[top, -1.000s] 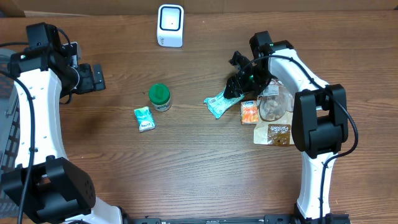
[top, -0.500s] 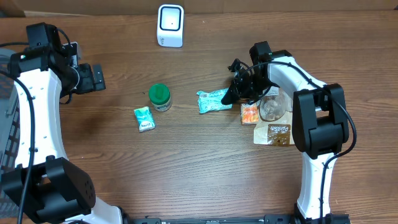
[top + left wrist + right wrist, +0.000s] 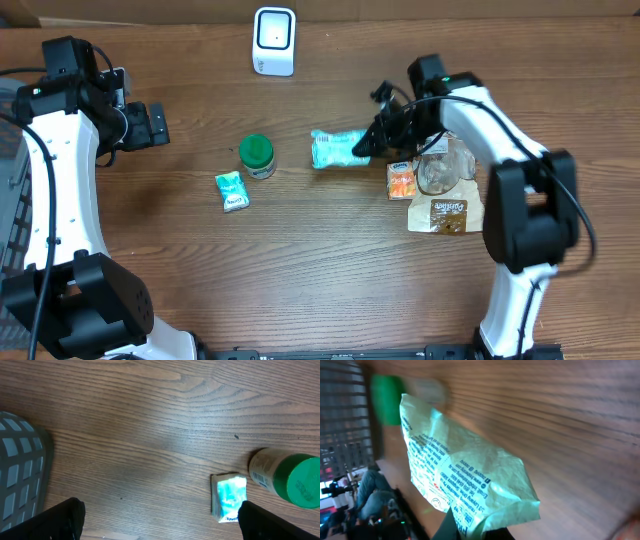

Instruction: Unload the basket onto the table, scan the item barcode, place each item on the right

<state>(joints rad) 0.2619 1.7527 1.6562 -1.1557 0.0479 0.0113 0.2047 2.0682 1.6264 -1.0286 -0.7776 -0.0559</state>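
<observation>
Nearest the robot's base, on the right side of the table [image 3: 320, 270], a brown pouch [image 3: 440, 215] is laid flat, and just beyond it an orange packet [image 3: 402, 181] and a clear jar [image 3: 440, 170] are set side by side, close to the pouch. Left of centre, a small sachet [image 3: 232, 190] is seen lying near a green-lidded jar [image 3: 257, 155], the two being just apart. Level with that jar, a teal packet [image 3: 335, 148] is gripped at its right end by the right end effector [image 3: 368, 146], whose fingers are closed narrowly on it; in the right wrist view the packet's printed side is turned toward the camera, though whether it touches the table cannot be told. Farther back on the left, the left end effector [image 3: 158, 125] is held wide apart with nothing between its fingers, beside a grey basket [image 3: 20, 475]. At the far edge, a white scanner [image 3: 274, 40] is stood, well apart from the packet.
</observation>
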